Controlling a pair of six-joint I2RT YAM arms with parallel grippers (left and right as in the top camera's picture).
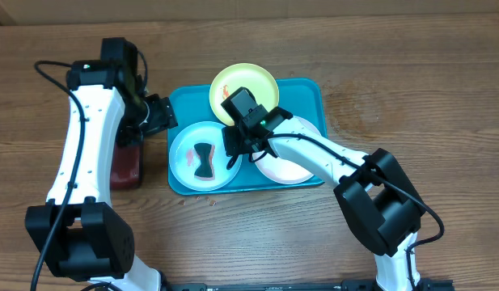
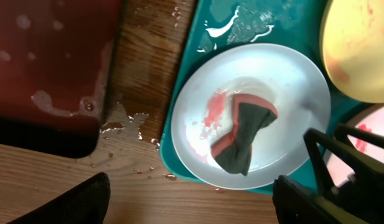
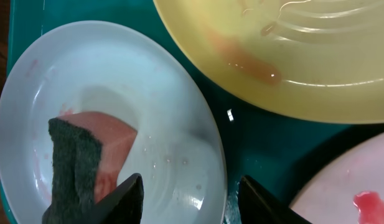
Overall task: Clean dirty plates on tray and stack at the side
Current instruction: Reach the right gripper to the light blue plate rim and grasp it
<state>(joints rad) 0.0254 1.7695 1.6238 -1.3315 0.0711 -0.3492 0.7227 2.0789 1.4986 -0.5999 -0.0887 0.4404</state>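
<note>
Scrubbing step judged in hand: sponge (image 1: 203,159) seen lying on light blue plate (image 1: 183,144), at 9 o'clock in tray (image 1: 310,90). Right gripper (image 3: 190,182) spread, empty, at plate's 3 o'clock. Left gripper (image 1: 162,115) likewise spread. Sponge to be pinched next.

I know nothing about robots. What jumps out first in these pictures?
A crumpled dark-and-red sponge lies on the light blue plate, at the left of the teal tray. The right gripper hovers open over that plate's edge. Red smears mark the yellow-green plate behind and the white plate to the right.
</note>
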